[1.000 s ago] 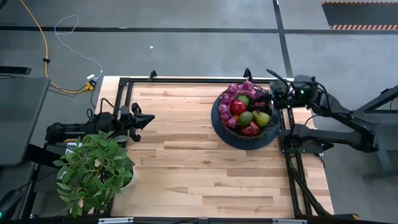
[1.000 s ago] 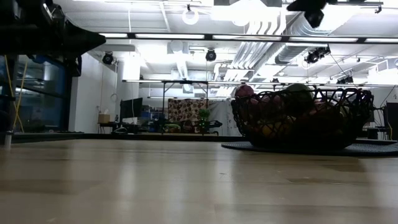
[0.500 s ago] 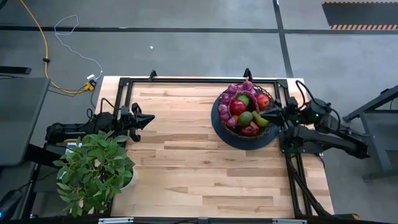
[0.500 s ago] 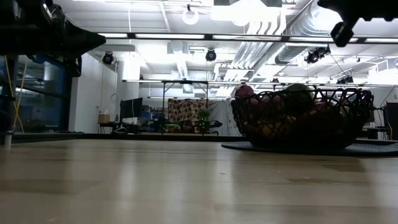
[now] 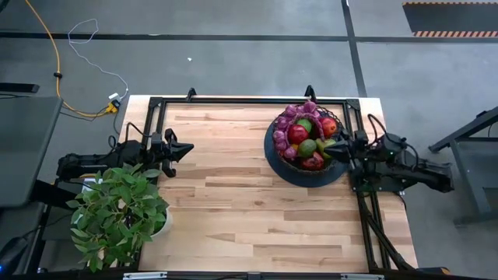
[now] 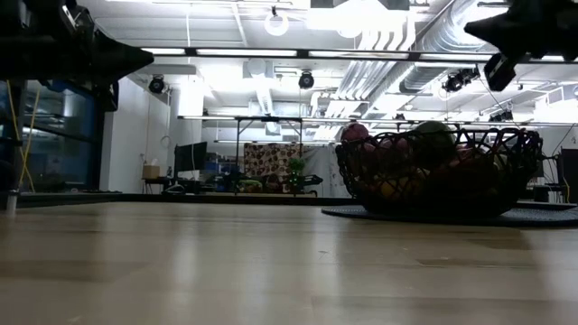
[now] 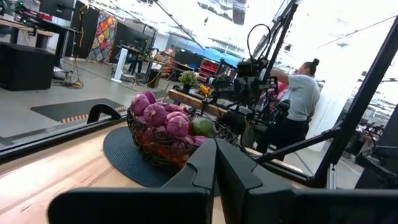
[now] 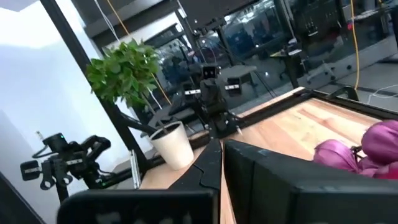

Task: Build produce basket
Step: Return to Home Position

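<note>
1. Right gripper (image 5: 336,148): fingers closed together, holding nothing.
2. Basket (image 6: 361,176): just ahead of the right fingertips, filled with produce (image 5: 298,134).
3. Left gripper (image 5: 185,148): fingers closed, empty, well apart from the basket across the table (image 5: 233,202).

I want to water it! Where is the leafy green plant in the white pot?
In the high view, the leafy green plant in its white pot stands at the left edge of the wooden table, close to the left gripper.
</note>
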You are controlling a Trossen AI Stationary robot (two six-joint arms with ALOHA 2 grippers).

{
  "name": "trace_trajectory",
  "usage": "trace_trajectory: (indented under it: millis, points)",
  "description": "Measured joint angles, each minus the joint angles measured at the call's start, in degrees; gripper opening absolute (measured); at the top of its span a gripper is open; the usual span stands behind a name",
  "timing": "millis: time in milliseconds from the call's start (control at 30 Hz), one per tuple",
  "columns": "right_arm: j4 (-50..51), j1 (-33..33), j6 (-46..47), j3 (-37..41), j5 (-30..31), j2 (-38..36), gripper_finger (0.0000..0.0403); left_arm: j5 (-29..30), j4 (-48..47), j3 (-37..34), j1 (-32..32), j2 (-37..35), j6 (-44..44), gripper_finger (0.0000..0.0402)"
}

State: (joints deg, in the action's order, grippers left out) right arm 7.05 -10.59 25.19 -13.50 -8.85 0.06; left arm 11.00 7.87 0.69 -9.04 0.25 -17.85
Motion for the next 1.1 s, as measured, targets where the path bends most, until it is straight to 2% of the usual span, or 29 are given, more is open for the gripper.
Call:
trace_trajectory:
  millis: [300,567,733,1100]
  points:
    - [-19.4,0.0,2.86,12.9,0.46,0.0,0.0,-0.09,-0.12,0.0,0.0,0.0,0.0,0.0005]
    - [-6.81,0.0,-10.84,12.58,8.41,0.37,0.0,-0.07,-0.36,0.0,0.0,0.0,0.0,0.0005]
    - [-6.72,0.0,-19.74,12.51,8.76,1.56,0.0,-0.1,-0.36,0.0,0.0,0.0,0.0,0.0005]
    - [-6.63,0.0,-11.76,12.51,8.65,1.54,0.0,-0.25,-0.36,0.0,0.0,0.0,0.0,0.0005]
